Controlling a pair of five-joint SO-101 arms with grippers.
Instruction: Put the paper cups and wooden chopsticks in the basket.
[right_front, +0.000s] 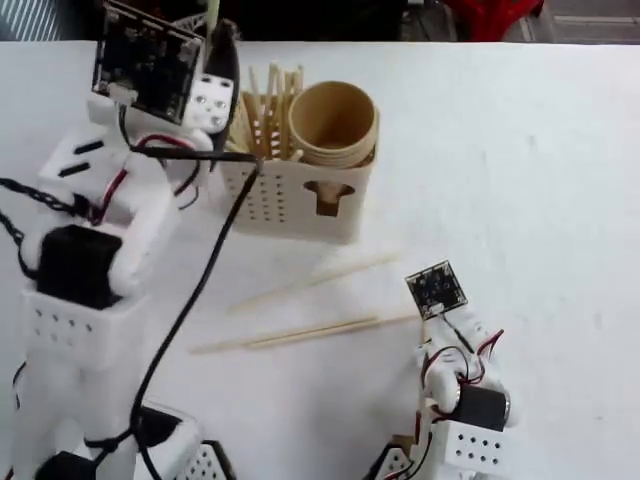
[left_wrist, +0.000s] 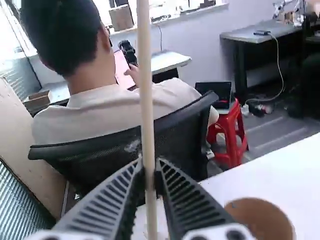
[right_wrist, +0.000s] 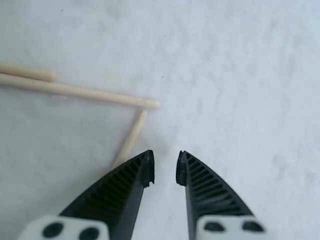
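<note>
My L pincer (left_wrist: 149, 164) pinches one chopstick (left_wrist: 145, 75) upright, prob. over the basket (right_front: 290, 205) w/ paper cups (right_front: 333, 122) inside. My R pincer (right_wrist: 165, 167), gap narrow, hangs by loose chopsticks (right_wrist: 75, 90) on table (right_wrist: 240, 75), near side.

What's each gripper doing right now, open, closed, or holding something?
Left gripper: closed on a wooden chopstick.
Right gripper: open, holding nothing.

The high view looks down over the white table (right_front: 540, 150). Left wrist view faces level, roomward; right wrist view points close down, sharing the pale wooden chopsticks (right_front: 300, 333) at 10 o'clock.
</note>
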